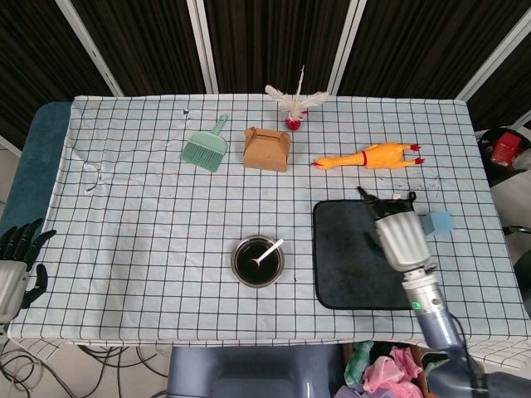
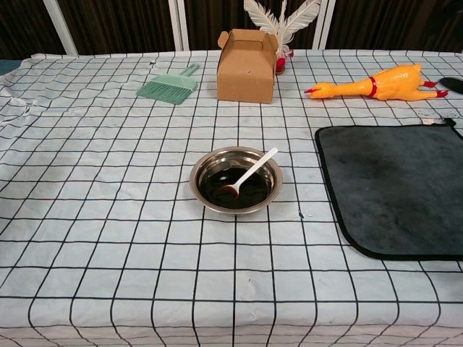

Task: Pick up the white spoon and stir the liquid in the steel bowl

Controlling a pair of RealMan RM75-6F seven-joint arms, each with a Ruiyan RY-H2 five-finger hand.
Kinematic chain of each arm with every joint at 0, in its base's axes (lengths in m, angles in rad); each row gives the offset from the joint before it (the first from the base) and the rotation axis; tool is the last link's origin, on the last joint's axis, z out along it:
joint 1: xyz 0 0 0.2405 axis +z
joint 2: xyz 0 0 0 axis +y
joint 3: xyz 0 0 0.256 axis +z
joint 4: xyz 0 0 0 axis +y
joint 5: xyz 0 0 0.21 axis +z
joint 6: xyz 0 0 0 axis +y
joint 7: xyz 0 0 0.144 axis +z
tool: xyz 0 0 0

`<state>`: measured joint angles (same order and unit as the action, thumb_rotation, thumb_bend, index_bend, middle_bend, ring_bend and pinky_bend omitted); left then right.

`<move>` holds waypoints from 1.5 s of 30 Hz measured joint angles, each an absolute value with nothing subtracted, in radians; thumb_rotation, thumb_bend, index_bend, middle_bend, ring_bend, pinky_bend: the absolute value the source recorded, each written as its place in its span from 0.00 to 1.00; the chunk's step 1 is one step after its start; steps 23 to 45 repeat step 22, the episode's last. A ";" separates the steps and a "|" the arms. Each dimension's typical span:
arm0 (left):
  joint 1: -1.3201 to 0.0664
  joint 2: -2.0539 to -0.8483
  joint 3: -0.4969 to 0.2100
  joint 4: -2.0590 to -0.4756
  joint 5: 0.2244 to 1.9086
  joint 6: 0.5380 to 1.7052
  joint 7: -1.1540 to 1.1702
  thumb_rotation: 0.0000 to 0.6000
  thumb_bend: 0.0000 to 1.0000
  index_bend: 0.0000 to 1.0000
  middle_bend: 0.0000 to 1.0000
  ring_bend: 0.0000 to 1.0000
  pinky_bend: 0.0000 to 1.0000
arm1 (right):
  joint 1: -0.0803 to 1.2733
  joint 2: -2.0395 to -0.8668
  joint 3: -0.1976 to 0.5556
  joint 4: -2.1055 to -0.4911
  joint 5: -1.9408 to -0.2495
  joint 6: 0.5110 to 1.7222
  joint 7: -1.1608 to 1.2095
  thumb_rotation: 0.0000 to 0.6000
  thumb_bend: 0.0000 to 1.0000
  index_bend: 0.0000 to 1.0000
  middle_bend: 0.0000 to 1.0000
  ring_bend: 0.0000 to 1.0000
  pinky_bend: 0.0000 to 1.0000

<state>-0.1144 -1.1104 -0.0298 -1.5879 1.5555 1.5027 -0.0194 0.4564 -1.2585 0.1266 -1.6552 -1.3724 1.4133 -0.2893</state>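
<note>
The steel bowl (image 1: 258,260) (image 2: 236,179) holds dark liquid near the table's front middle. The white spoon (image 1: 267,252) (image 2: 250,171) lies in it, scoop in the liquid and handle leaning on the rim toward the back right. No hand touches it. My right hand (image 1: 395,230) hovers over the dark mat's right part, well right of the bowl, fingers apart and holding nothing. My left hand (image 1: 15,264) hangs off the table's left edge, fingers spread and empty. The chest view shows neither hand clearly.
A dark mat (image 1: 348,257) lies right of the bowl, with a blue cube (image 1: 436,222) beyond it. At the back stand a green brush (image 1: 204,149), a cardboard box (image 1: 266,148), a feather shuttlecock (image 1: 294,106) and a rubber chicken (image 1: 369,157).
</note>
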 measured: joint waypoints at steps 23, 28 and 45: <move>-0.113 -1.104 -0.022 -1.608 1.571 1.505 -0.036 1.00 0.73 0.15 0.00 0.00 0.00 | 0.194 -1.247 0.026 -1.360 -1.460 1.526 0.012 1.00 0.24 0.06 0.20 0.27 0.33; -0.113 -1.104 -0.022 -1.608 1.571 1.505 -0.036 1.00 0.73 0.15 0.00 0.00 0.00 | 0.194 -1.247 0.026 -1.360 -1.460 1.526 0.012 1.00 0.24 0.06 0.20 0.27 0.33; -0.113 -1.104 -0.022 -1.608 1.571 1.505 -0.036 1.00 0.73 0.15 0.00 0.00 0.00 | 0.194 -1.247 0.026 -1.360 -1.460 1.526 0.012 1.00 0.24 0.06 0.20 0.27 0.33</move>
